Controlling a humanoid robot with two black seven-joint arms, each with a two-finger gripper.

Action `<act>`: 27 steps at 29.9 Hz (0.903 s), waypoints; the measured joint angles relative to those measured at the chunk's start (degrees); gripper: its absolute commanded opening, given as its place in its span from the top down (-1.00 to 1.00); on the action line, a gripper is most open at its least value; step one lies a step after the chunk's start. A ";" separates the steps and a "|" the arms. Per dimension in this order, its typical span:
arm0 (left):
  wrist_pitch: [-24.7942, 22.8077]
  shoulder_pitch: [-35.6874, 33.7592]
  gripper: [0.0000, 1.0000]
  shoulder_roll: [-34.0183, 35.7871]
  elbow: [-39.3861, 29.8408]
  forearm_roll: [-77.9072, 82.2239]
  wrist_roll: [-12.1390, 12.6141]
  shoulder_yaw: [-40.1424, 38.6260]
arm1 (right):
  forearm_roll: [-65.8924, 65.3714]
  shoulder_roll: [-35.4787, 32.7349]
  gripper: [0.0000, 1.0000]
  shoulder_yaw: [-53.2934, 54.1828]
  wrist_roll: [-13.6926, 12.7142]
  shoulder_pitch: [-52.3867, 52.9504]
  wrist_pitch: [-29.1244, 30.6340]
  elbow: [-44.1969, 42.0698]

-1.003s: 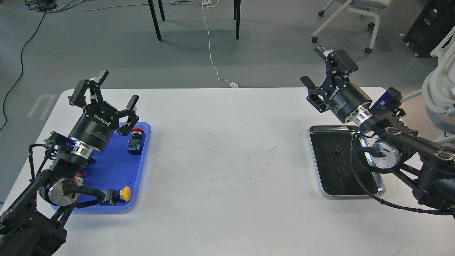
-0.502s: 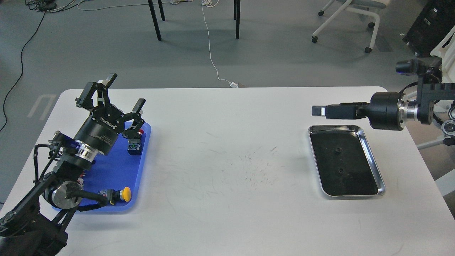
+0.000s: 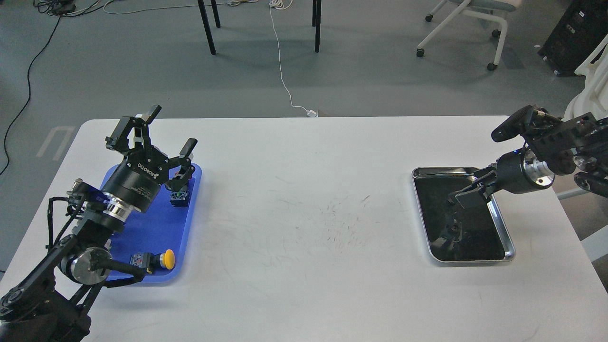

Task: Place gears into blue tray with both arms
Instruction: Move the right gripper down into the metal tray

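Two tiny black gears lie on the black lining of the silver tray at the right: one gear towards the back, the other gear closer to me. My right gripper hangs low over that tray, open, its fingertips just right of the rear gear and holding nothing. The blue tray sits at the table's left. My left gripper is raised over its far end, open and empty.
In the blue tray are a push-button switch, partly behind my left gripper, and a yellow-capped switch near the front edge. The white table is scuffed in the middle. Chairs and cables stand on the floor beyond.
My right arm swung out to the right, then came down over the silver tray, gripper now pointing at the gears. My left gripper drifted slightly right and back towards me, still open.
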 measured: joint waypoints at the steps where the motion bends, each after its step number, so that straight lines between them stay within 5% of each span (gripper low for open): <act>1: 0.00 -0.01 -0.98 0.05 0.00 0.00 0.00 0.00 | 0.00 0.69 -0.43 -0.61 -0.01 -0.24 -0.63 -0.94; 11: 0.00 -0.06 -0.98 -0.06 0.00 0.00 0.00 -0.01 | 0.29 4.98 -0.18 -2.15 -0.01 -4.40 -4.48 -6.49; 27: 0.00 0.17 -0.98 -0.25 0.01 0.00 0.00 -0.01 | 0.35 8.74 -0.17 -2.06 -0.02 -8.25 -5.75 -12.15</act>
